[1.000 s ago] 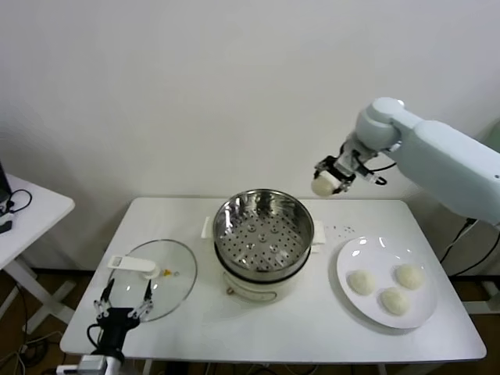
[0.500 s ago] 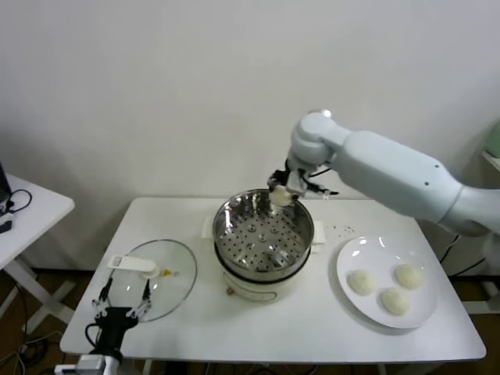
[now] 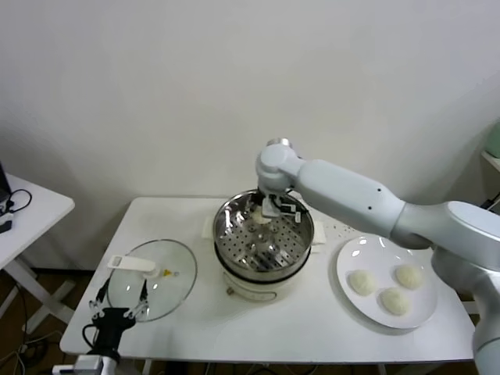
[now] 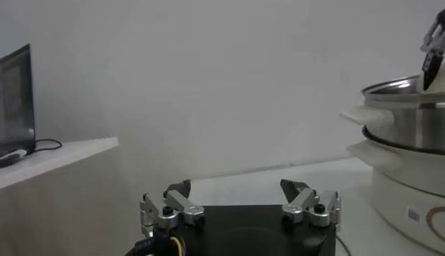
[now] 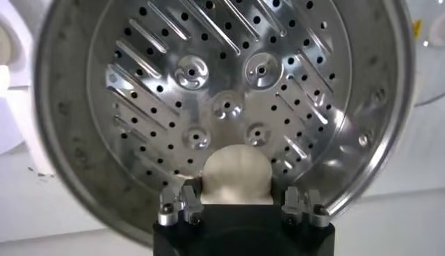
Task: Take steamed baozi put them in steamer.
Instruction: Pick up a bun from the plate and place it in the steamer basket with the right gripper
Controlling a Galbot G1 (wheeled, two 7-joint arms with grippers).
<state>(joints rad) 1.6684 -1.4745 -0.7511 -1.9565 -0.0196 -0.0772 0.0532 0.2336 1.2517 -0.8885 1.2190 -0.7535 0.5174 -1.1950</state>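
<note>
The right gripper (image 5: 241, 209), having just swung over from beside the plate (image 3: 348, 269), is gripping 1 baozi (image 5: 236, 174) seemingly just above the steamer (image 5: 361, 139), release pending.

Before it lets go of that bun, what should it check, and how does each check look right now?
1. Bun held: ok. The right pincer grips one baozi between its fingers.
2. Over the steamer: ok. The bun hangs above the perforated floor of the steamer, inside its rim.
3. Landing spot free: ok. No other bun lies in the basket.
4. Low enough to drop gently: cannot tell; height above the floor is unclear.
5. Supply left: ok. Three baozi wait on the white plate.
6. Other arm clear: ok. The left pincer sits open at the table's front edge, beside the glass lid.
</note>
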